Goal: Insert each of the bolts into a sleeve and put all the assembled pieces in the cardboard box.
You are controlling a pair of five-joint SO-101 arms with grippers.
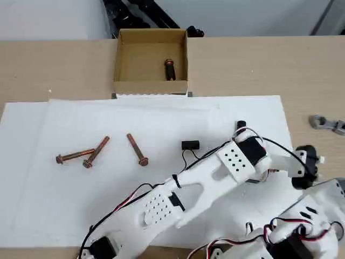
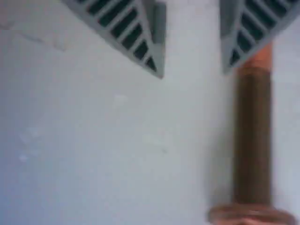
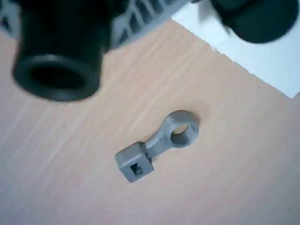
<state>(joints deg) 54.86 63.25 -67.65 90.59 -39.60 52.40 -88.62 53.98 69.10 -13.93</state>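
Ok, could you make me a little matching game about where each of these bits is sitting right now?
Things:
1 assembled piece
2 loose bolts
3 grey part

Places:
a on the white sheet
b inside the cardboard box
c on the bare wooden table

Pairs: 1-b, 2-a, 3-c.

A robotics lab bench: white plastic robot arms [image 1: 205,178] with bare red-and-black wiring at a pale wooden table [image 1: 54,65]; a white sheet [image 1: 81,194] covers its middle. A grey plastic link [image 3: 157,143] lies loose.
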